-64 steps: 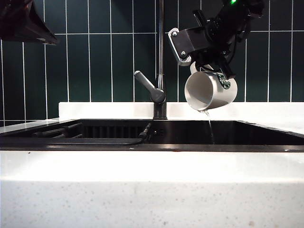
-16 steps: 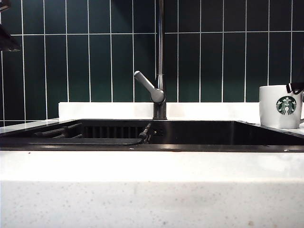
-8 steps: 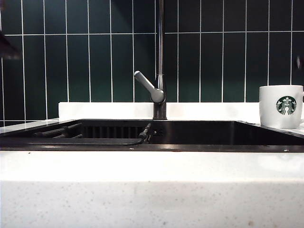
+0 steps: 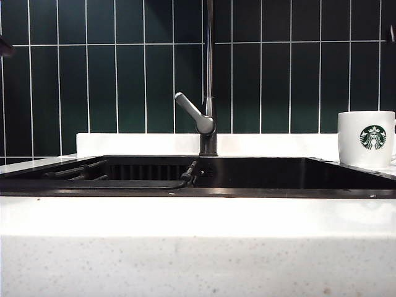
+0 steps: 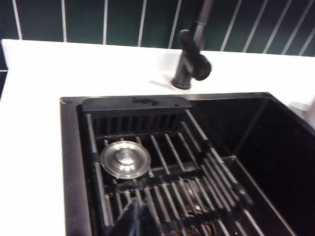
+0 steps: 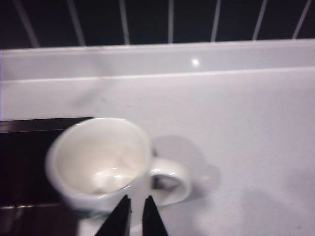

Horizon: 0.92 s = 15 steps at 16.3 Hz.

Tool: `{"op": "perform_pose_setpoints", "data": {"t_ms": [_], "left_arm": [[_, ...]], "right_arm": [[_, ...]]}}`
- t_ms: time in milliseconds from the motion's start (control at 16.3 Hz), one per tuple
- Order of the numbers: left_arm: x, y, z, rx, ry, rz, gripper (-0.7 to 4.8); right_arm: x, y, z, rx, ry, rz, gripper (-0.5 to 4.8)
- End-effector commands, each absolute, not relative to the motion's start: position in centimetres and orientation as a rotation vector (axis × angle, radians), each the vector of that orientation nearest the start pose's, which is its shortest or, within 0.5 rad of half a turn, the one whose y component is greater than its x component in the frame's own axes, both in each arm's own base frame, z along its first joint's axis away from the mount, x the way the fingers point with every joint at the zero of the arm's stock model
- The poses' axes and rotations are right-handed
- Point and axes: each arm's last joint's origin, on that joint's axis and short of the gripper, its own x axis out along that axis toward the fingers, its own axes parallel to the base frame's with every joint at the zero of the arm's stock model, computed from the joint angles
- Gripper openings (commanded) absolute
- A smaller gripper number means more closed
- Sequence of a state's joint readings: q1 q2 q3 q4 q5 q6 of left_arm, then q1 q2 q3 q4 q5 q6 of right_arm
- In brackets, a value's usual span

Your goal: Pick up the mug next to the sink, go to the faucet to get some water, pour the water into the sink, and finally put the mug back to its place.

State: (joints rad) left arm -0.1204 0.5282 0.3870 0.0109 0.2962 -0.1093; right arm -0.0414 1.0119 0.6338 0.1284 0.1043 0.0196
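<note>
The white mug (image 4: 365,139) with the green logo stands upright on the counter, right of the black sink (image 4: 260,192), with nothing touching it. In the right wrist view the mug (image 6: 101,162) lies below my right gripper (image 6: 137,211). Its jaws are empty, with a narrow gap between them. Only a dark sliver of that arm (image 4: 392,33) shows at the exterior view's right edge. My left gripper (image 5: 136,217) is shut and empty above the sink's rack (image 5: 197,177). The faucet (image 4: 209,80) stands behind the basin. No water shows.
A round metal drain strainer (image 5: 125,159) lies on the rack in the sink. White speckled counter (image 4: 198,247) runs along the front and both sides. Dark green tiles (image 4: 117,74) cover the back wall. A dark bit of the left arm (image 4: 4,46) shows at the far left.
The mug was tilted over the sink pouring water; it now stands on the counter. Over the last second the right gripper rose away from it and narrowed, and the left arm pulled up.
</note>
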Motion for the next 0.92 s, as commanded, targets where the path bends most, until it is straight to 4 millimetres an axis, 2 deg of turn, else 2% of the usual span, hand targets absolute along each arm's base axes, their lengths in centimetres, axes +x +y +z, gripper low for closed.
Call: {"op": "perform_pose_setpoints", "data": {"t_ms": [61, 490, 674, 919], "left_arm": [[12.3, -2.4, 25.2, -0.122, 0.144, -0.423, -0.06], [9.4, -2.0, 24.8, -0.118, 0.178, -0.427, -0.06], [8.3, -1.9, 24.9, -0.114, 0.128, -0.429, -0.06], [8.1, -1.9, 24.8, -0.12, 0.133, -0.428, -0.06]], "right_arm": [[20.0, 0.1, 27.4, 0.015, 0.177, -0.083, 0.49], [14.8, 1.9, 26.7, 0.017, 0.087, 0.063, 0.5], [13.1, 2.3, 25.7, 0.012, 0.117, 0.115, 0.5], [11.1, 2.0, 25.1, 0.003, 0.183, 0.129, 0.5]]}}
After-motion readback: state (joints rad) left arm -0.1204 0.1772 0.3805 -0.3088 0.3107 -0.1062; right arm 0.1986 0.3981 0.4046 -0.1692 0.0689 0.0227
